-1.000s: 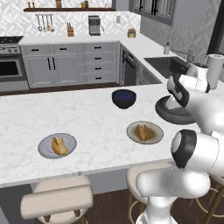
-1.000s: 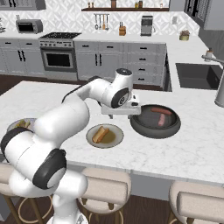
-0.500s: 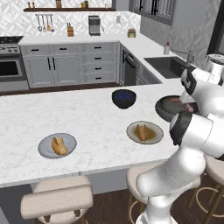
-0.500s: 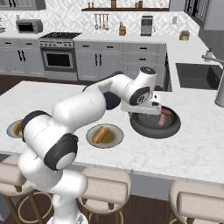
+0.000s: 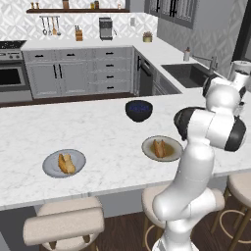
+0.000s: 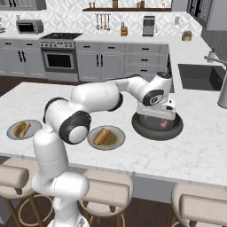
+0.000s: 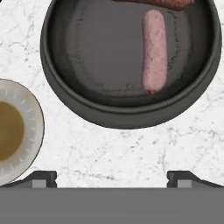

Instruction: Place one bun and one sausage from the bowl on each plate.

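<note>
The white arm reaches across the marble tabletop (image 6: 195, 150), its hand (image 7: 111, 177) spread wide above the black pan (image 7: 61, 87), holding nothing. 1 smooth pink sausage (image 7: 155, 50) lies inside that pan. Each plate (image 5: 49, 164) carries 1 tan bun (image 5: 65, 163).

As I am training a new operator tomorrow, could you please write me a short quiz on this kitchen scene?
1. True or false: the grey plate and the cream plate each hold a bun.
2. The pink sausage lies in: A the bowl; B the black pan; C the grey plate.
3. Fill in: the claw above the black pan has its jaws ____.
Key: 1 true; 2 B; 3 open.
</note>
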